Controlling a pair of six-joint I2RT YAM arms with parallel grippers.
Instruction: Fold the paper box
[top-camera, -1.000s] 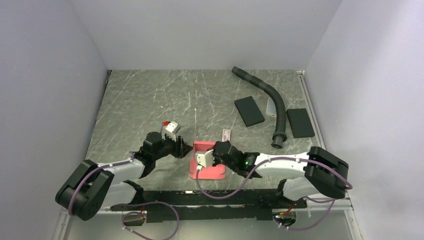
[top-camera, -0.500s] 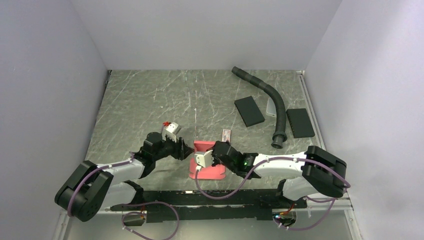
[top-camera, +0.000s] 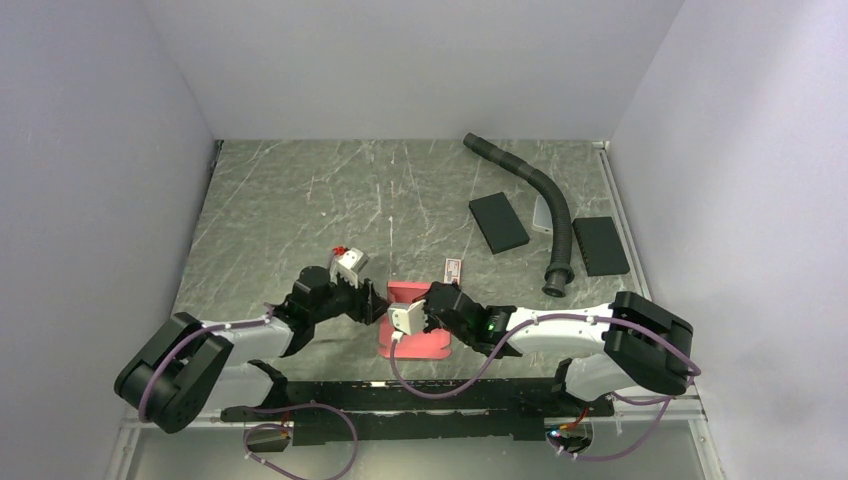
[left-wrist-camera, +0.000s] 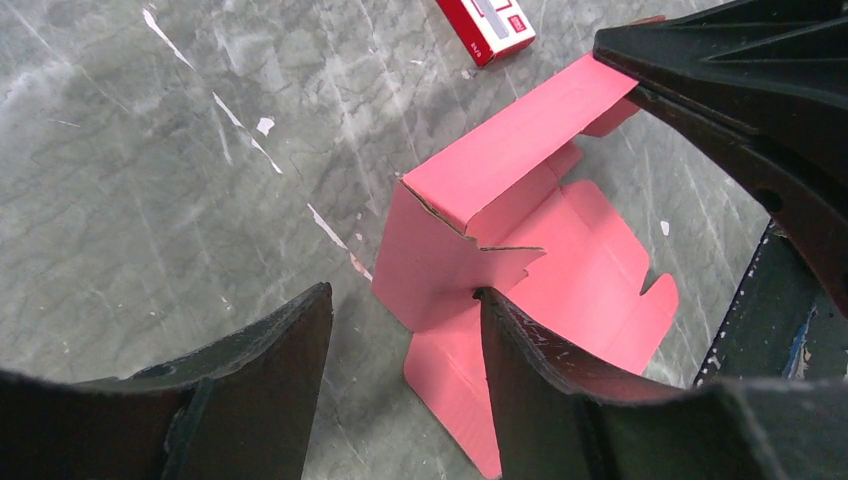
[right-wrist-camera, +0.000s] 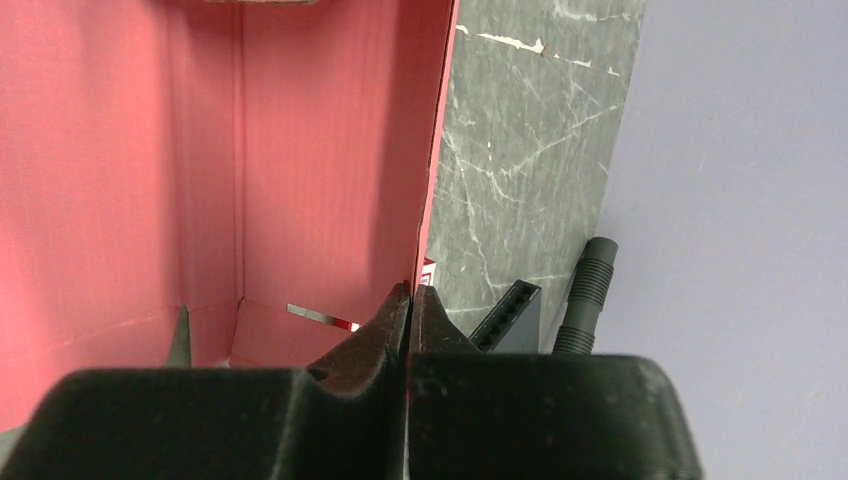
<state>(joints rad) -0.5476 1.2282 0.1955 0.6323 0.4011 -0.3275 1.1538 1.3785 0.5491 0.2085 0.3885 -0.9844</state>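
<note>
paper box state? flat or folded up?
Partly folded: paper box has two walls standing; its tabbed panel lies flat on the table.

Left hand (left-wrist-camera: 402, 300) agape, right hand (right-wrist-camera: 410, 292) pinched tight.

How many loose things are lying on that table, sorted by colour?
Black: 3 (two flat pads, one ribbed hose)
Pink: 1 (paper box)
Red-and-white: 1 (small card)
Whitish: 1 (pale piece beside the hose)
Total: 6
</note>
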